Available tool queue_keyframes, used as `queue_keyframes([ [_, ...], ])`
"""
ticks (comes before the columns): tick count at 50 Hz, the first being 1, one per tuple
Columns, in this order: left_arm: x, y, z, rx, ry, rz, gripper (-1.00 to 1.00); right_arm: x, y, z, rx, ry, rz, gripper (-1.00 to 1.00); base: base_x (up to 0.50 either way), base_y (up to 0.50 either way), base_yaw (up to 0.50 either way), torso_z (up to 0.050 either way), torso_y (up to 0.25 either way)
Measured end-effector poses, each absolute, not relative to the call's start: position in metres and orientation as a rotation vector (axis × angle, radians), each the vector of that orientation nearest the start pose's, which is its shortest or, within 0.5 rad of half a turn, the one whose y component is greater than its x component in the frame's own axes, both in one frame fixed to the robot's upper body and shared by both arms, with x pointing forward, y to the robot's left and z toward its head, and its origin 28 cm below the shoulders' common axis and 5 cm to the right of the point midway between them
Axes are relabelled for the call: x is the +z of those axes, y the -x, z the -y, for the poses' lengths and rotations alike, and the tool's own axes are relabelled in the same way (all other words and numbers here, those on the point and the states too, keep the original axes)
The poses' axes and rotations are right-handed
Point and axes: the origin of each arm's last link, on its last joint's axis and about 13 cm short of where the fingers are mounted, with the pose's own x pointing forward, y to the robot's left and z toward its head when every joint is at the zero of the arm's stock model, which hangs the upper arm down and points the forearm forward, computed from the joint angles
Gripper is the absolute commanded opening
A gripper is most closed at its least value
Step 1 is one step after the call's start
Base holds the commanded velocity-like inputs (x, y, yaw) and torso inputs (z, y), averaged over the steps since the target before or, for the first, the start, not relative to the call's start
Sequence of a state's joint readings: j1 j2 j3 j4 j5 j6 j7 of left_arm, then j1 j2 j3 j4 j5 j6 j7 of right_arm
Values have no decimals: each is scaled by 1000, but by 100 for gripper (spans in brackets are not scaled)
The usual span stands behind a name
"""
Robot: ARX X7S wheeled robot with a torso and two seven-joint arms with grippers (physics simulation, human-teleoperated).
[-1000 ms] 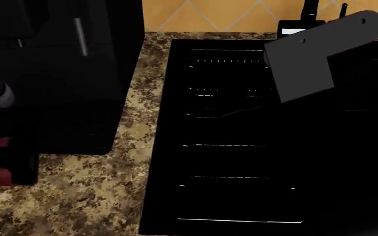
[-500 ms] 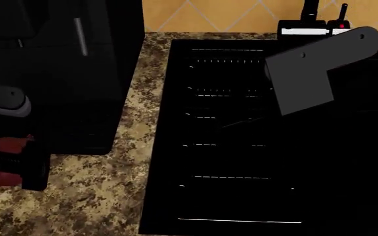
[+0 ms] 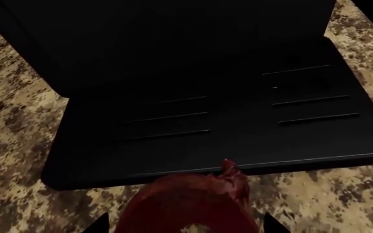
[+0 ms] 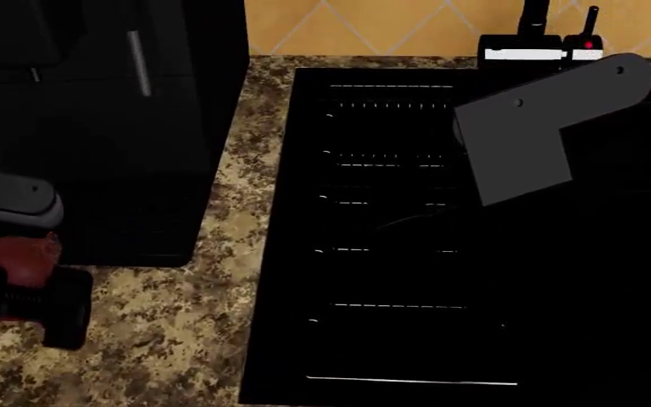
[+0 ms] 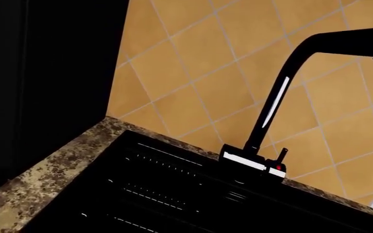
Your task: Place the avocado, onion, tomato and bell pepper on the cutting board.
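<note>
Left gripper point(image 4: 14, 284) open around onion point(image 3: 190, 206), still on granite counter point(image 4: 156, 339), for carrying to cutting board, which is unseen.

Speckled brown granite surface point(image 4: 224, 254) carries black ribbed sink basin point(image 4: 393, 254). Black curved faucet point(image 5: 283, 92) with red-dotted lever stands at basin's far rim, against orange diamond-tiled wall point(image 5: 193, 73). Large black box-shaped appliance point(image 4: 99, 127) sits on surface beside basin.
</note>
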State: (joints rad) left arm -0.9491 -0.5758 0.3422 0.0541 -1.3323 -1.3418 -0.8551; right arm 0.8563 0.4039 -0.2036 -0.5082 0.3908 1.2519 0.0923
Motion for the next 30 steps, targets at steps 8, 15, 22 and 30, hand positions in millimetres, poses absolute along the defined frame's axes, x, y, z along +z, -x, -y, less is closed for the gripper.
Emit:
queue_keyframes([
  [8, 204, -286, -252, 31, -171, -606, 100, 246, -279, 132, 130, 311, 14, 100, 0, 0, 0, 0, 1],
  [15, 199, -285, -253, 36, -170, -616, 100, 246, -278, 132, 130, 312, 14, 100, 0, 0, 0, 0, 0],
  [22, 196, -284, -254, 41, -164, -610, -100, 245, -277, 132, 129, 311, 13, 100, 0, 0, 0, 0, 0],
  [30, 195, -283, -255, 44, -164, -604, -100, 244, -276, 132, 128, 309, 11, 100, 0, 0, 0, 0, 0],
])
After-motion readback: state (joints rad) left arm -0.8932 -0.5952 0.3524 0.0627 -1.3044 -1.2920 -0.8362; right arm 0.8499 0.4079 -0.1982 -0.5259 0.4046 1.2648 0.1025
